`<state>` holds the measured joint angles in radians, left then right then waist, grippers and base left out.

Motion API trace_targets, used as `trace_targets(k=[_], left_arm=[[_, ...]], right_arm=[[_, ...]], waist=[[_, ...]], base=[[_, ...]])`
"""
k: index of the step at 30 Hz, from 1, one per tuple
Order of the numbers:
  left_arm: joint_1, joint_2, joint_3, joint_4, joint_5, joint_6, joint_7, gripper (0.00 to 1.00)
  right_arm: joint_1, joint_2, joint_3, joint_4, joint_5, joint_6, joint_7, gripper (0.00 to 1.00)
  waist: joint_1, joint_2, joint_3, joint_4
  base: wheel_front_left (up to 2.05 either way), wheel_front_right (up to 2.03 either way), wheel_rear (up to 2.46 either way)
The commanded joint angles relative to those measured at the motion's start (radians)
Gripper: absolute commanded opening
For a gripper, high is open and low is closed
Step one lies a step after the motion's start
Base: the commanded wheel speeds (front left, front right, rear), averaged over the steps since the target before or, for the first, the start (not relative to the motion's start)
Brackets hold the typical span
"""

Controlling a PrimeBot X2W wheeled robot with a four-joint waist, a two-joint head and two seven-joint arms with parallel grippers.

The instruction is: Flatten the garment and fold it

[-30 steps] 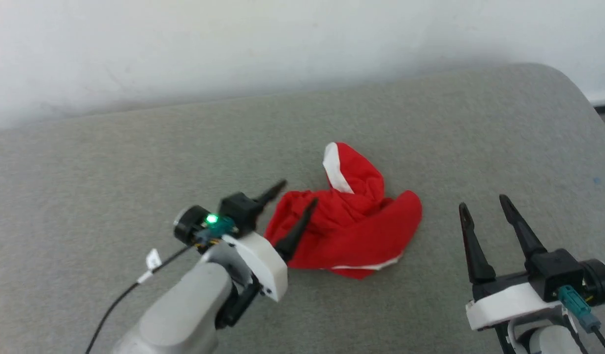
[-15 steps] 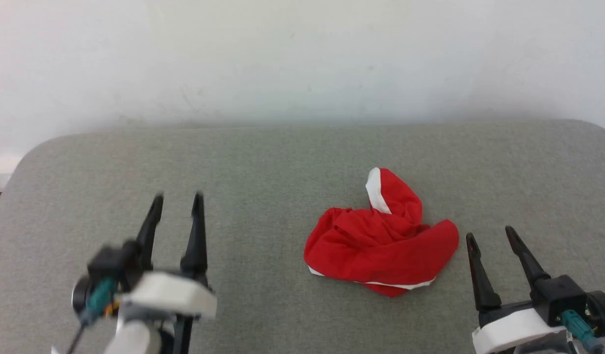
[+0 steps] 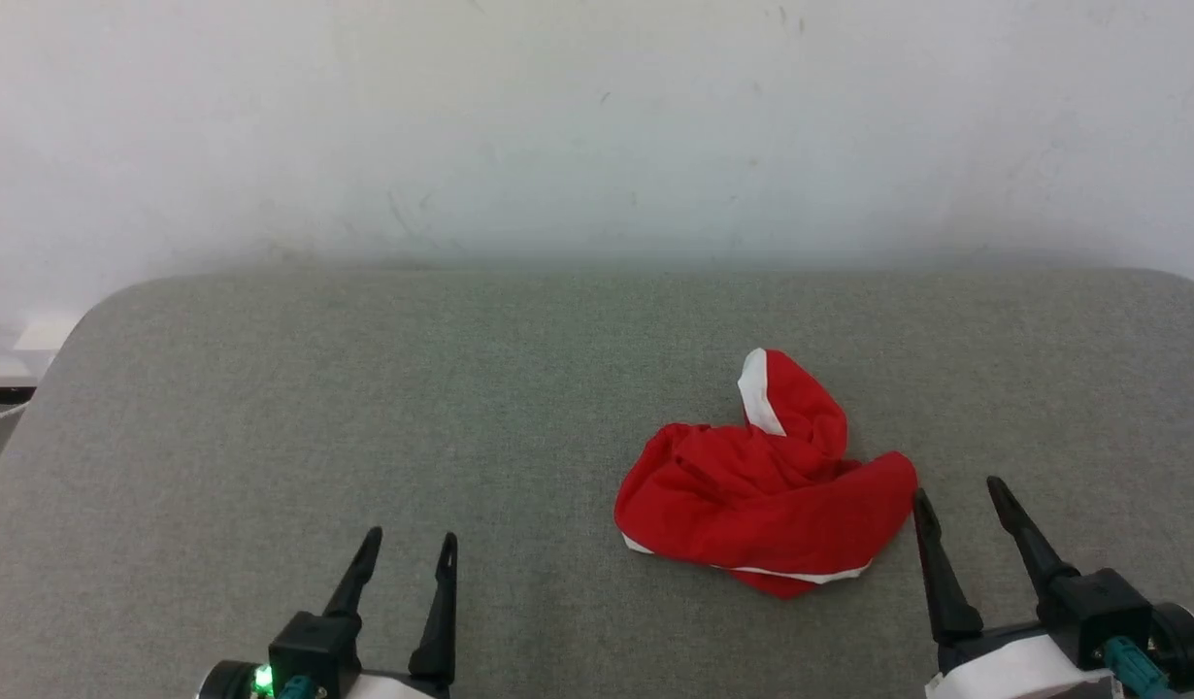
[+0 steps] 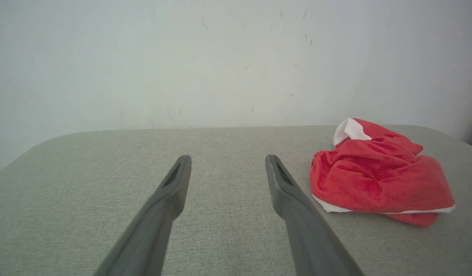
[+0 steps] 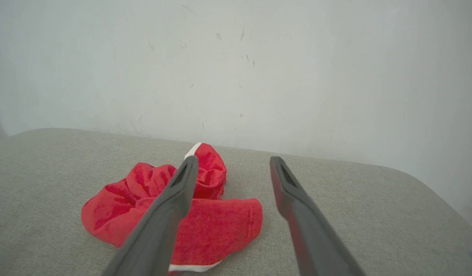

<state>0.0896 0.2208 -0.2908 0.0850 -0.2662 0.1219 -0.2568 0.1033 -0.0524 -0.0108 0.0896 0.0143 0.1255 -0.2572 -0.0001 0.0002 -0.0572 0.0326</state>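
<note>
the head camera had swung since a second earlier, so the whole scene sat differently in its view. the left gripper (image 3: pixel 412 536), which then had its fingers at the left edge of the garment (image 3: pixel 762 495), had drawn back to the lower left. it now stood well apart from the cloth, spread wide with nothing between its tips. the right gripper (image 3: pixel 955 487) kept its place just beside the heap's right edge, likewise spread and empty. the heap had kept its shape.

the garment was thin, bright red cloth, crumpled into a low rounded mound of soft folds. a white stripe curled up at its far peak and a narrow white edge ran along its near hem. the fingers (image 4: pixel 174 191) were long, dark and tapering to blunt tips.

a pale, scuffed wall (image 3: pixel 597 126) rose behind. the garment lay right of centre on a grey woven padded surface (image 3: pixel 267 408) with rounded corners.
</note>
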Motion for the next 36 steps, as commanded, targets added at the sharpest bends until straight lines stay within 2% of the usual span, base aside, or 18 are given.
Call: trace_targets(k=[1,5,9,14,20,21,25,31,36], left_arm=[[0.001,-0.005,0.001,0.016,0.007,-0.016,-0.005,1.0],[-0.02,-0.005,-0.014,0.042,0.004,-0.048,0.001,1.0],[-0.073,0.01,-0.04,0.035,0.006,-0.077,0.073,1.0],[-0.178,0.031,-0.091,-0.002,-0.008,-0.134,0.305,1.0],[-0.334,0.03,-0.14,-0.032,-0.061,-0.186,0.628,1.0],[-0.334,0.03,-0.14,-0.032,-0.061,-0.186,0.628,1.0],[-0.429,0.037,-0.16,-0.02,-0.074,-0.199,0.776,1.0],[-0.526,0.042,-0.174,0.059,-0.074,-0.209,0.86,1.0],[-0.56,0.055,-0.195,0.144,-0.058,-0.213,0.897,1.0]], right_arm=[[0.007,0.002,0.004,-0.003,0.007,0.005,-0.005,1.0],[0.003,0.002,0.013,-0.006,0.004,0.005,-0.005,1.0],[-0.009,0.002,0.018,-0.012,-0.002,0.005,-0.005,1.0],[-0.035,0.002,0.021,-0.04,-0.002,0.005,-0.005,1.0],[-0.066,0.002,0.028,-0.076,-0.013,0.005,-0.005,1.0],[-0.066,0.002,0.028,-0.076,-0.013,0.005,-0.005,1.0],[-0.096,0.002,0.04,-0.109,-0.004,0.005,-0.005,1.0],[-0.121,0.002,0.05,-0.13,0.004,0.005,-0.005,1.0],[-0.122,0.002,0.049,-0.133,0.012,0.005,-0.005,1.0]], waist=[[0.0001,-0.0002,0.002,-0.002],[0.0001,-0.0002,0.016,-0.016],[0.0001,-0.0002,0.05,-0.046],[0.0001,-0.0002,0.124,-0.102],[0.0001,-0.0002,0.217,-0.172],[0.0001,-0.0002,0.217,-0.172],[0.0001,-0.0002,0.27,-0.215],[0.0001,-0.0002,0.313,-0.259],[0.0001,-0.0002,0.332,-0.269]], base=[[0.0,0.0,0.0],[0.0,0.0,0.0],[0.0,0.0,0.0],[0.0,0.0,0.0],[0.0,0.0,0.0],[0.0,0.0,0.0],[0.0,0.0,0.0],[0.0,0.0,0.0],[0.0,0.0,0.0]])
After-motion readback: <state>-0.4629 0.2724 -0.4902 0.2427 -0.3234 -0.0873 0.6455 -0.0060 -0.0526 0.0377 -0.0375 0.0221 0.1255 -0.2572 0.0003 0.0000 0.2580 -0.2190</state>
